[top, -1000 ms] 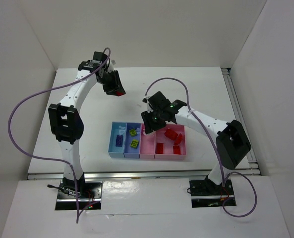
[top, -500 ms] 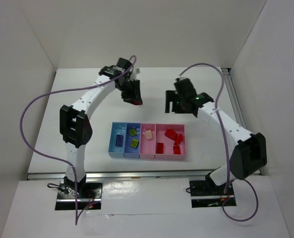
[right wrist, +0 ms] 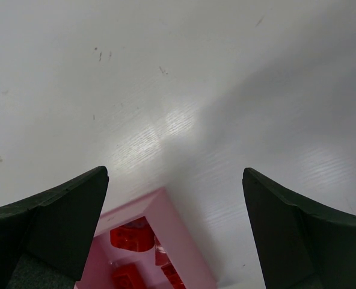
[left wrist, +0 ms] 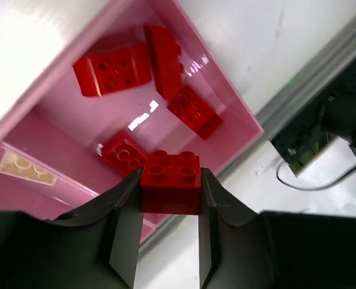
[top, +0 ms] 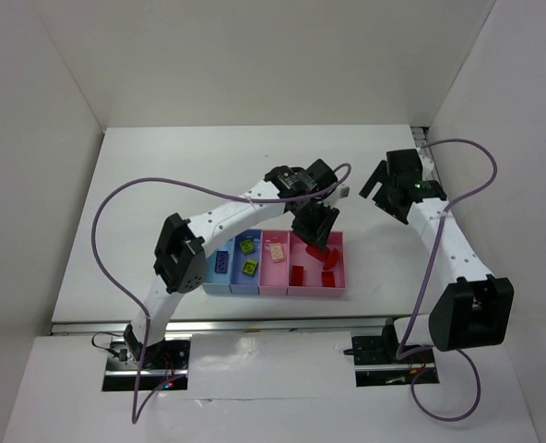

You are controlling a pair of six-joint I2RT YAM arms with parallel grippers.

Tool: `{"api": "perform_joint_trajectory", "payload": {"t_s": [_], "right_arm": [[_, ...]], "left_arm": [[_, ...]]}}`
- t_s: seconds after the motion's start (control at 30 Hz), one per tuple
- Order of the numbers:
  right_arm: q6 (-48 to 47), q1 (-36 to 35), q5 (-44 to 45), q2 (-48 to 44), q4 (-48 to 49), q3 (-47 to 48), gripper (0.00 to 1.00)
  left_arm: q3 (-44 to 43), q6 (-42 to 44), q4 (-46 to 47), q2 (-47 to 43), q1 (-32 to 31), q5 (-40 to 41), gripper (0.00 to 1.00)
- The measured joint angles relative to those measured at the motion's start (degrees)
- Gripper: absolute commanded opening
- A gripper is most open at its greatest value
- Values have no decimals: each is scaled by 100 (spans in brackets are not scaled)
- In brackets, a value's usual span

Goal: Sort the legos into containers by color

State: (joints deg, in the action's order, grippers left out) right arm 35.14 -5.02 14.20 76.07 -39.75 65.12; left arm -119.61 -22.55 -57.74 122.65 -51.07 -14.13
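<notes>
1. Clearly, one red brick (left wrist: 170,183) is pinched between the two fingers of the left tool (left wrist: 169,174), which is closed tight on it. Its studs face the wrist camera, and the fingers cover both of its side faces.
2. It hangs above the wider pink tray (left wrist: 238,114), where four other red bricks (left wrist: 112,69) lie loose. From above, the left tool hides the tray's 12 o'clock part, so the reds there are hard to make out.
3. At 9 o'clock of that tray, the narrow pink tray (top: 275,277) holds a single pale pink brick (top: 277,250).
4. Further toward 9 o'clock, the darker blue tray (top: 246,284) holds two yellow-green bricks (top: 247,245). The light blue tray (top: 210,277) at the row's end holds a dark blue brick (top: 220,261).
5. Up at about 2 o'clock from the row, the right tool (top: 381,189) hangs over the bare desk (top: 162,185). Its fingers are spread wide with nothing between them.
6. Its wrist camera cuts the wider tray down to one corner at 6 o'clock. Bits of red show there, but too few to count.
</notes>
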Motion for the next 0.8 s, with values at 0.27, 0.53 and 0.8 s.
{"api": "perform_joint_trajectory", "payload": {"t_s": [0.27, 0.53, 0.8], "right_arm": [[44, 417, -79, -267, 2, 0, 100], [-96, 570, -50, -221, 118, 61, 100], [-380, 605, 129, 372, 435, 323, 100]], "left_arm": [[-273, 144, -457, 302, 107, 216, 95], [-476, 2, -623, 22, 210, 844, 93], [289, -297, -210, -1270, 2146, 1401, 93]]}}
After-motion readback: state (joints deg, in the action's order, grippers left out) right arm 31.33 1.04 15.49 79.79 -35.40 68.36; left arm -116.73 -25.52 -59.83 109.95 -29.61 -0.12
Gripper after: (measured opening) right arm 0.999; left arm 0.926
